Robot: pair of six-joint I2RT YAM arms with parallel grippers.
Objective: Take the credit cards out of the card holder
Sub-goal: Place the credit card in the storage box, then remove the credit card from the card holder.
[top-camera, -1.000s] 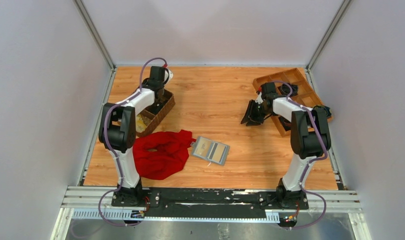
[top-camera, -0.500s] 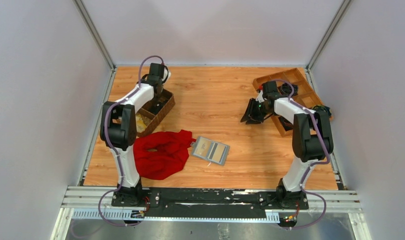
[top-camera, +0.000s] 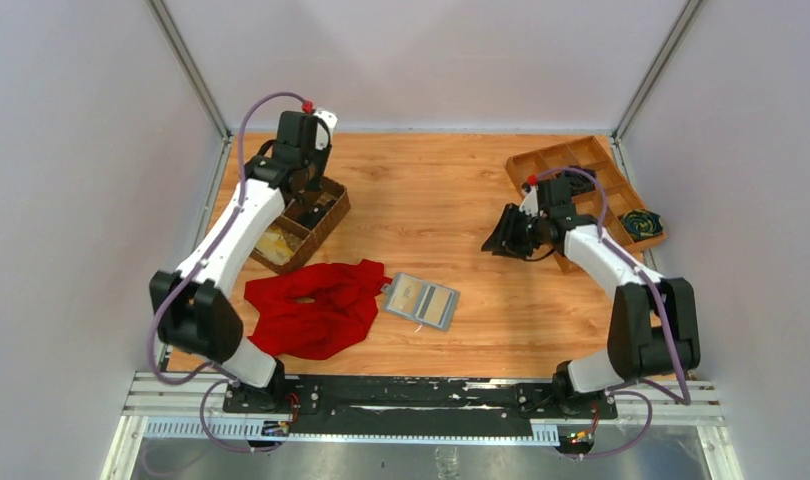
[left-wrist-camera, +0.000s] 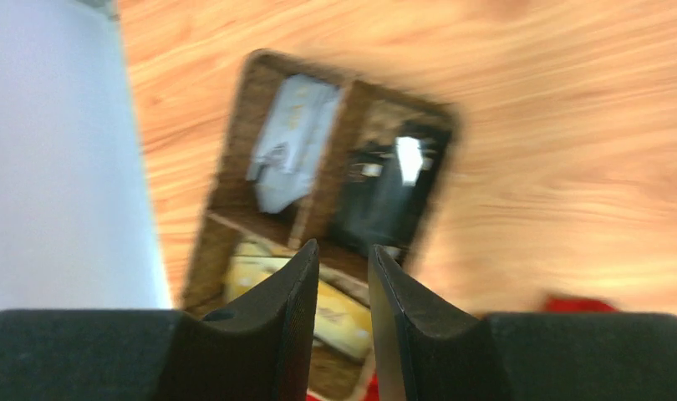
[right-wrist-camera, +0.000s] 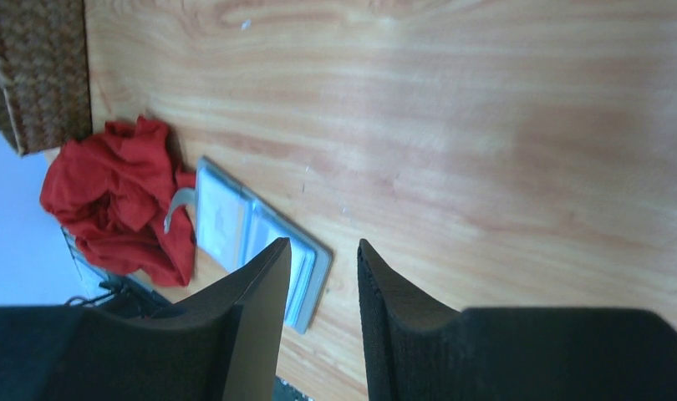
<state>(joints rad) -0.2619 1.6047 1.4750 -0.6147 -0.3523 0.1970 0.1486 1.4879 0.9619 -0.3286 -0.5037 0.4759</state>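
Cannot make out blurred wicker basket (left-wrist-camera: pixel 233 159) contents under raised left gripper (left-wrist-camera: pixel 343 251), jaws narrowly parted, empty. Same on outstretched right gripper (right-wrist-camera: pixel 323 246), hiding part of open card holder (right-wrist-camera: pixel 235 225) beside red cloth (right-wrist-camera: pixel 118 200), credit cards (top-camera: pixel 438 304) slotted inside.

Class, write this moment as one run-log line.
left end effector: open, empty, over basket | right end effector: open, empty, clear of wallet | wallet: open, beside cloth | cards: in wallet

top: looking down from behind the near edge over the whole table (top-camera: pixel 431 190) | left wrist: hovering close above far-left basket (left-wrist-camera: pixel 228 180) | right wrist: looking near-left toward card holder (right-wrist-camera: pixel 235 225), red cloth (right-wrist-camera: pixel 118 200), sharing both with top
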